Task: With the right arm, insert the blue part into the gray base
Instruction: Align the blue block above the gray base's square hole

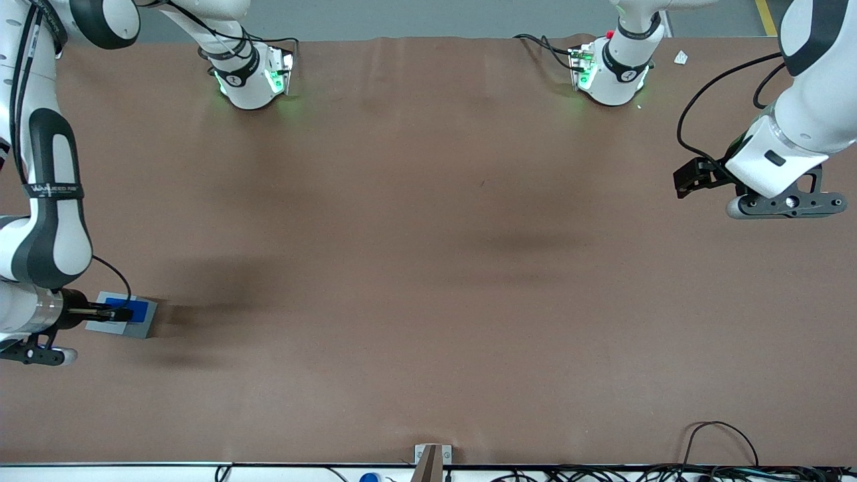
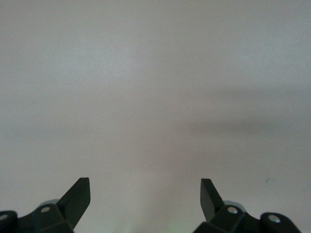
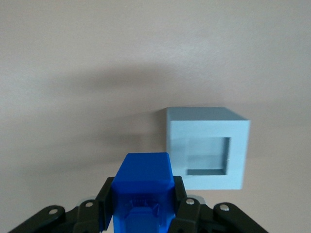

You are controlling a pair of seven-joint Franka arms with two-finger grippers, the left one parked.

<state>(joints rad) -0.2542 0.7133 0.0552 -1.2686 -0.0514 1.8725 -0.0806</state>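
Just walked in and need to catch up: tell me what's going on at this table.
The right arm is partway through fitting a blue part into a gray base. Its gripper is shut on the blue part and holds it in the air over the base, at the working arm's end of the table. In the wrist view the base's square recess is still empty, with the part off to one side of it, so the insertion is not yet done.

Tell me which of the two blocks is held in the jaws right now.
The blue part: the right arm's gripper is clamped on its sides, above the table. The gray base sits free, recess empty.
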